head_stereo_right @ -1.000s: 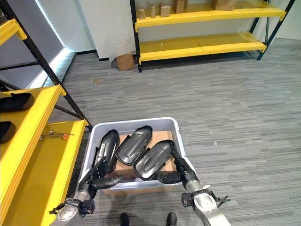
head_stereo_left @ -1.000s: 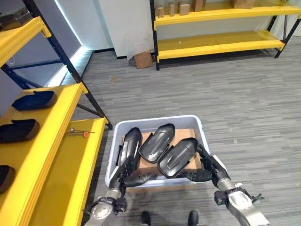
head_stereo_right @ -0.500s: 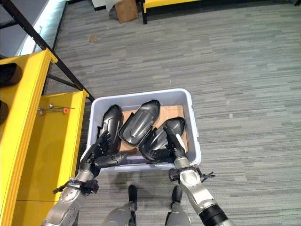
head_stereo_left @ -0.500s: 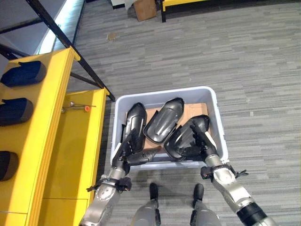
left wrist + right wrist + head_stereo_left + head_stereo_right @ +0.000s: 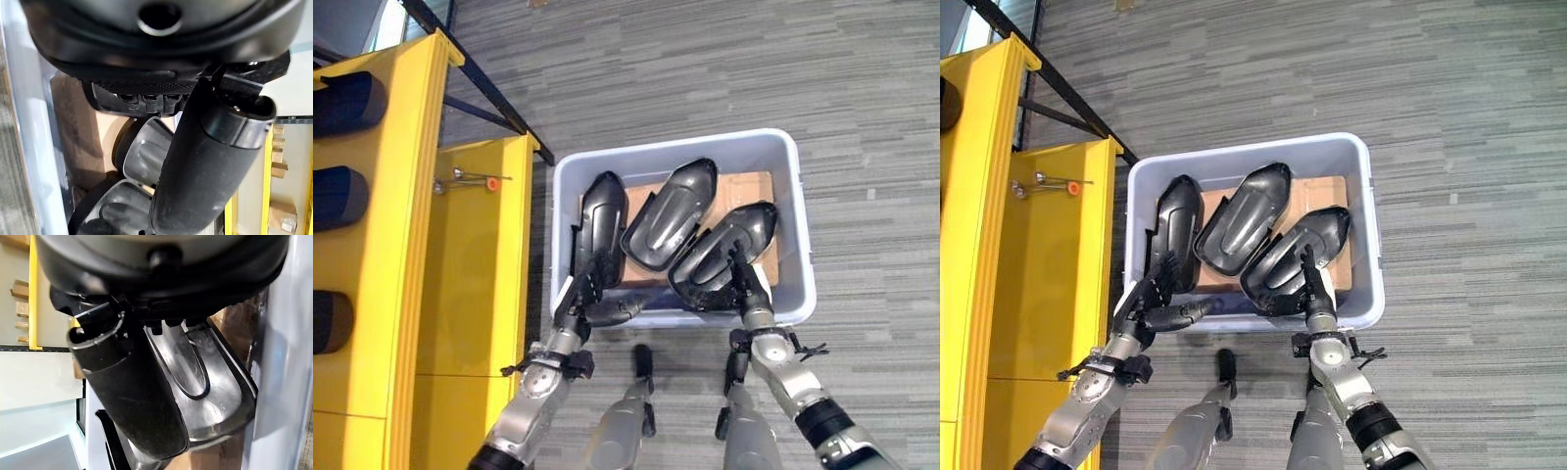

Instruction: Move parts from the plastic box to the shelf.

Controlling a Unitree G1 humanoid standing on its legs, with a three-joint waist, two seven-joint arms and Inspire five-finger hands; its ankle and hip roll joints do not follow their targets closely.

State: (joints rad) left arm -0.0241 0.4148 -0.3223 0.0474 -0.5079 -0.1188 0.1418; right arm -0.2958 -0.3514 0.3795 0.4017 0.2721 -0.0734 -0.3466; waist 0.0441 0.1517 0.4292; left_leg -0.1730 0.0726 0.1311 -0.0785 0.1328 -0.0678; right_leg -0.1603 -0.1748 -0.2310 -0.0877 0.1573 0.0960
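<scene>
Both hands deeper in plastic box [image 5: 800, 257] than before, left hand [image 5: 590, 292] fingers straight on left part [image 5: 597, 227], right hand [image 5: 741, 286] likewise on right part [image 5: 724, 253]

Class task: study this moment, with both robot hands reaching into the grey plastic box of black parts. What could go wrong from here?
1. The three black parts lie side by side: the right part leans against the middle part, so lifting it may drag or tip that neighbour.
2. The left robot hand and right robot hand work close to the plastic box near wall; a part might catch on the rim.
3. The parts look smooth and glossy, so one could slip.
</scene>
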